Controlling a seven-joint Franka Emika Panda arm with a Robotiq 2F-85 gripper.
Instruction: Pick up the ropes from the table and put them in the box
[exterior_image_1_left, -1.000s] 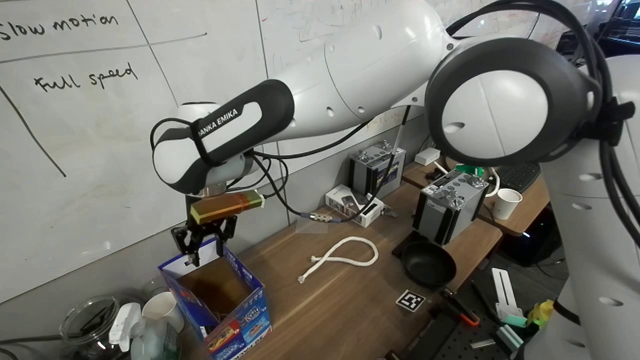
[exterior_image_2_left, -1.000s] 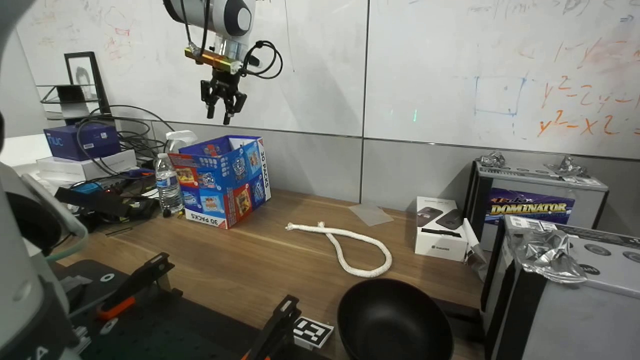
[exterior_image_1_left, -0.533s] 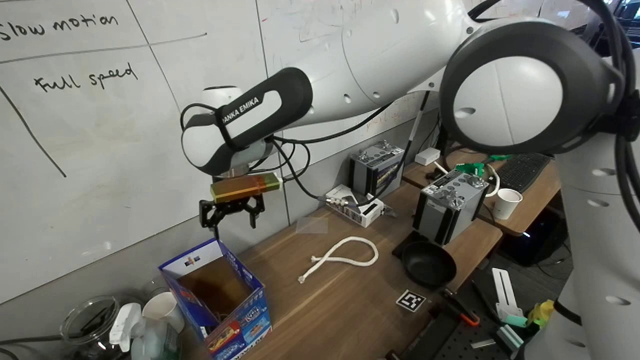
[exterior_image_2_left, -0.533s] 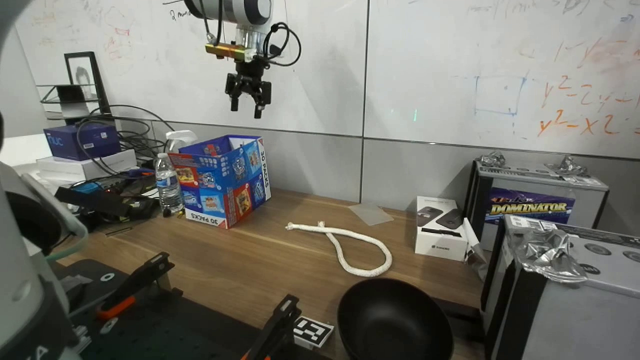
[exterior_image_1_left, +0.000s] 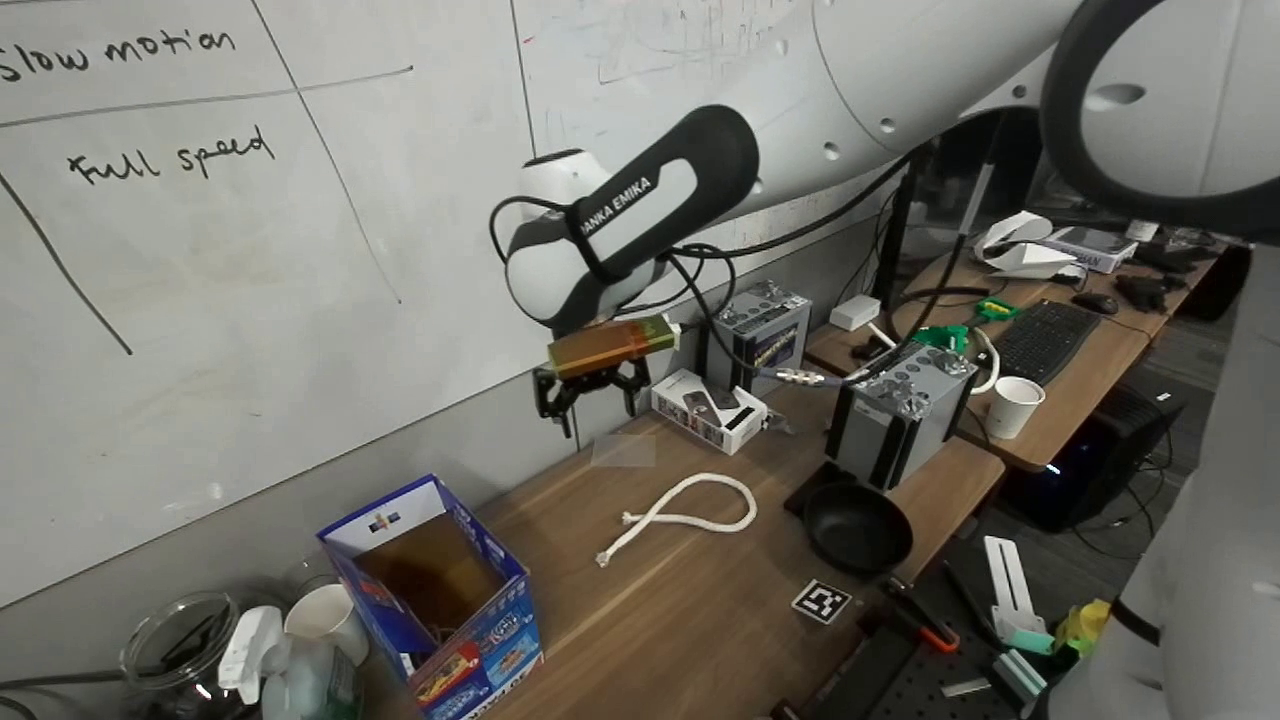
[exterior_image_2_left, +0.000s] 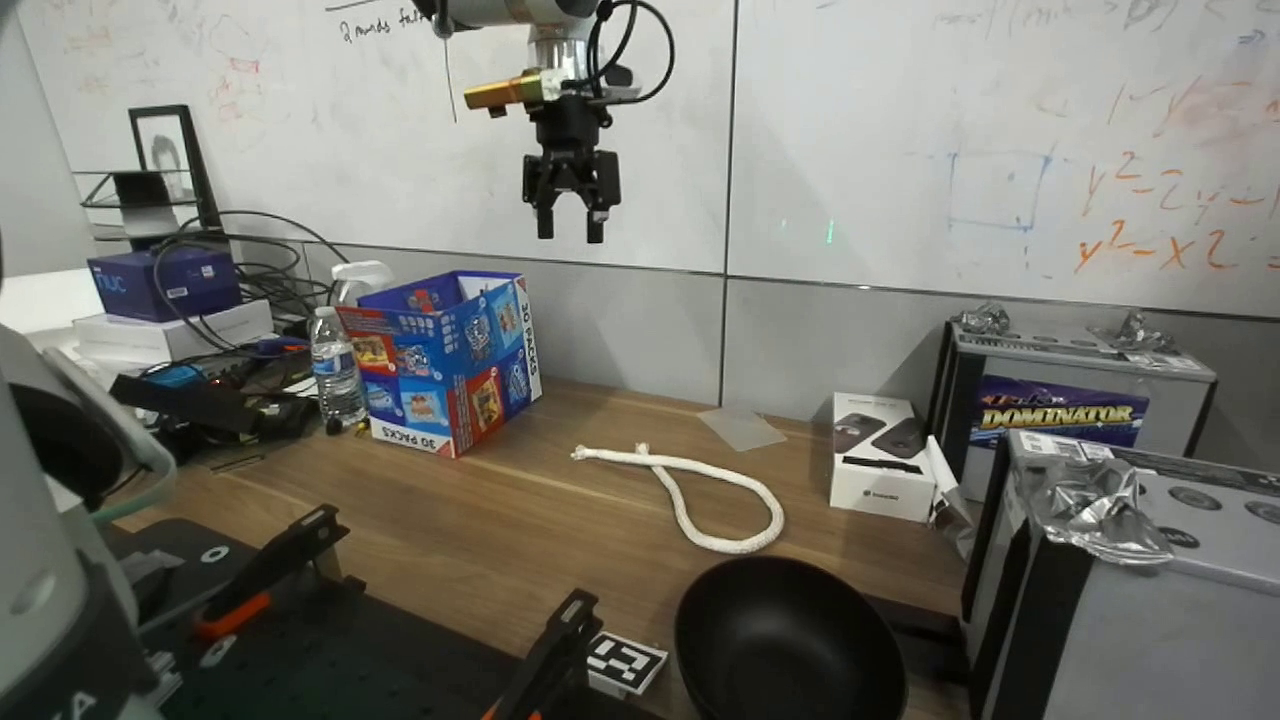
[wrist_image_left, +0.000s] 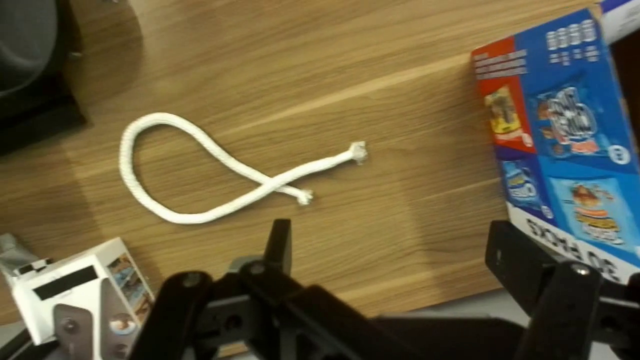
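Hand (exterior_image_2_left: 570, 234) spread apart, nothing gripped; rope (wrist_image_left: 270, 186) approx 10 o'clock of it, wrist view. Poss. risk: shallow pinch slips b/c rope's flat on counter (wrist_image_left: 400, 200).

In both exterior views we see a round black bowl (exterior_image_2_left: 790, 640), with a square black-and-white marker (exterior_image_2_left: 626, 660) just beside it. In an exterior view we find a gray case (exterior_image_2_left: 1135, 605), capped with crumpled foil (exterior_image_2_left: 1100, 512), to the bowl's right; beyond the bowl stand a white carton (exterior_image_2_left: 880, 470) and a second gray case (exterior_image_2_left: 1080, 390) labeled DOMINATOR. Well left of the bowl we make out a plastic bottle (exterior_image_2_left: 338, 375) and, farther from the bowl, a dark blue carton (exterior_image_2_left: 135, 280) marked "nuc". In an exterior view we spot a paper cup (exterior_image_1_left: 1013, 412) and a keyboard (exterior_image_1_left: 1050, 340) up and right of the bowl, and a whiteboard (exterior_image_1_left: 250, 300) beyond it.
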